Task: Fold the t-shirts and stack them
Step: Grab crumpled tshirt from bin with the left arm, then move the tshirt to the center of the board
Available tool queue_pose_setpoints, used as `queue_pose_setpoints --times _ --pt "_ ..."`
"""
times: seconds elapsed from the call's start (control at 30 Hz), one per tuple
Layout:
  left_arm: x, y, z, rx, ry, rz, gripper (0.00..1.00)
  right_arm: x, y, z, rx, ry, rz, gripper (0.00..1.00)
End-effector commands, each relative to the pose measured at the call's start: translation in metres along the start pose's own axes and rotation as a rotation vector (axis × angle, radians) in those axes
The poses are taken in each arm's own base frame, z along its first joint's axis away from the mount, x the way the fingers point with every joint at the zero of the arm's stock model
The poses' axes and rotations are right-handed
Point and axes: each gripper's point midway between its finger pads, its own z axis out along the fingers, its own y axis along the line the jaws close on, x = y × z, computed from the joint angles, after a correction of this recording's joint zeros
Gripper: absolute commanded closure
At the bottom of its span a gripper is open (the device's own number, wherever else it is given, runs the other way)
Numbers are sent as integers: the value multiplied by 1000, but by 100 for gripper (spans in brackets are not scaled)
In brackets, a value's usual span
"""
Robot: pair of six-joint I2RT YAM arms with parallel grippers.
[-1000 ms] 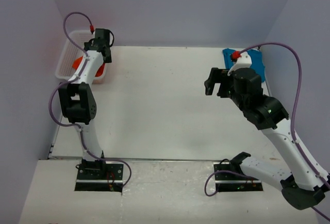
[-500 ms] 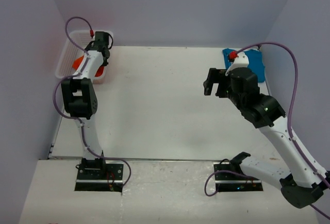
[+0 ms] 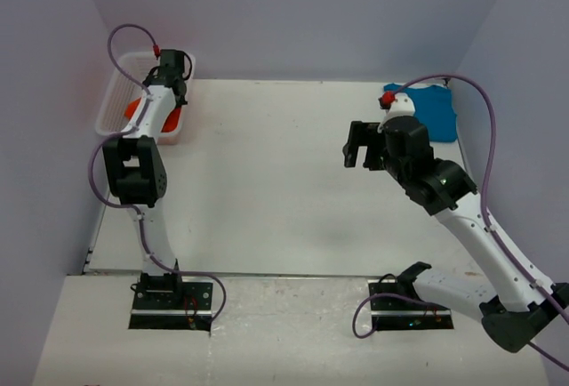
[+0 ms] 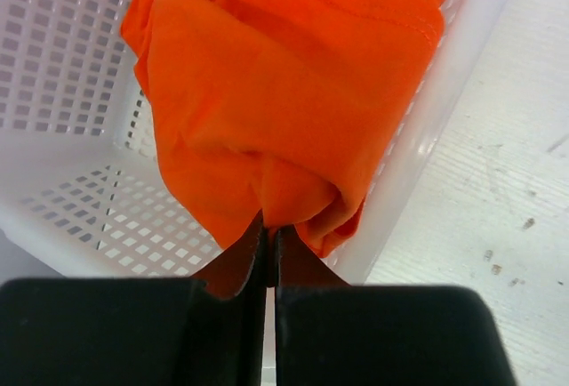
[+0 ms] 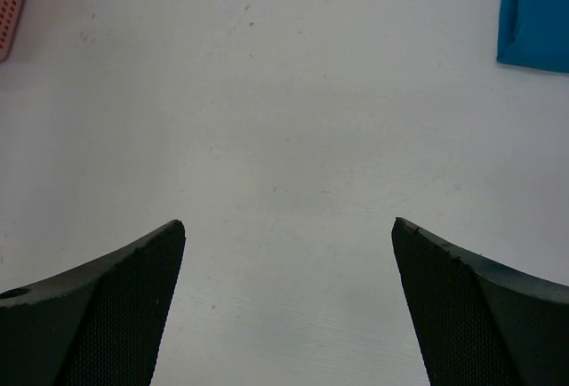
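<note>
The orange-red t-shirt (image 4: 284, 92) is bunched up in the white mesh basket (image 4: 71, 66). My left gripper (image 4: 269, 230) is shut on a fold at the bunch's lower edge. In the top view that gripper (image 3: 167, 75) is over the basket (image 3: 111, 106) at the back left, with bits of orange t-shirt (image 3: 133, 108) showing beside the arm. The teal-blue t-shirt (image 3: 436, 110) lies flat at the back right and its corner (image 5: 538, 12) shows in the right wrist view. My right gripper (image 3: 360, 150) hovers open and holds nothing above bare table (image 5: 289, 226).
The basket stands against the left wall in the back corner. Walls close in the table on the left, back and right. A red-tinted corner of the basket (image 5: 13, 4) shows at the far left of the right wrist view.
My left gripper has closed from open onto the orange t-shirt in the basket. The right arm has drifted a little left, uncovering more of the teal t-shirt.
</note>
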Motion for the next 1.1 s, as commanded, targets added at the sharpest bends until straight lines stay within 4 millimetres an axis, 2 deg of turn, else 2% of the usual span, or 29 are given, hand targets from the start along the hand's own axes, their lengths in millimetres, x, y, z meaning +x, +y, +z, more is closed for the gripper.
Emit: queue_pose_setpoints --times 0.0,0.1,0.13,0.17,0.2,0.23,0.27,0.3,0.33,0.37,0.4,0.47,0.5,0.6,0.73,0.87,0.97,1.0,1.07 --pt "-87 16 -78 127 -296 -98 100 -2 13 9 -51 -17 29 1" --pt "-114 18 -121 222 -404 -105 100 2 14 16 -43 1 25 1" --pt "-128 24 -148 255 -467 -118 100 5 13 19 -40 6 23 1" --pt "-136 25 -164 289 -507 -120 100 6 13 22 -34 13 20 1" --pt "-145 18 -185 369 -559 -107 100 9 13 26 -26 23 25 1" --pt "-155 24 -217 417 -625 -111 100 10 14 29 -26 23 26 1" --pt "-160 24 -235 461 -664 -110 100 11 14 32 -25 26 26 1" --pt "-166 22 -269 551 -725 -93 100 13 15 35 -23 31 29 1" --pt "-173 24 -295 600 -775 -90 100 13 16 38 -24 29 34 1" --pt "-175 24 -314 646 -810 -82 100 14 17 40 -25 29 39 1" --pt "-177 25 -354 736 -885 -55 100 14 18 41 -33 30 40 1" --pt "-169 17 -400 900 -944 -19 100 12 21 45 -43 22 41 1" --pt "-164 21 -430 967 -983 -35 100 10 25 44 -62 21 39 1" --pt "-145 20 -480 1151 -1005 -39 100 8 38 46 -120 25 35 1" --pt "-122 8 -516 1368 -951 -59 100 10 47 50 -159 52 52 1" --pt "-100 -13 -527 1487 -855 -60 100 17 62 51 -238 88 59 1" --pt "-80 -31 -519 1522 -768 -78 100 27 76 46 -324 117 68 1" --pt "-67 -41 -505 1527 -699 -95 100 33 75 46 -328 131 72 1" --pt "-51 -54 -491 1519 -636 -117 100 41 81 42 -366 160 72 1"
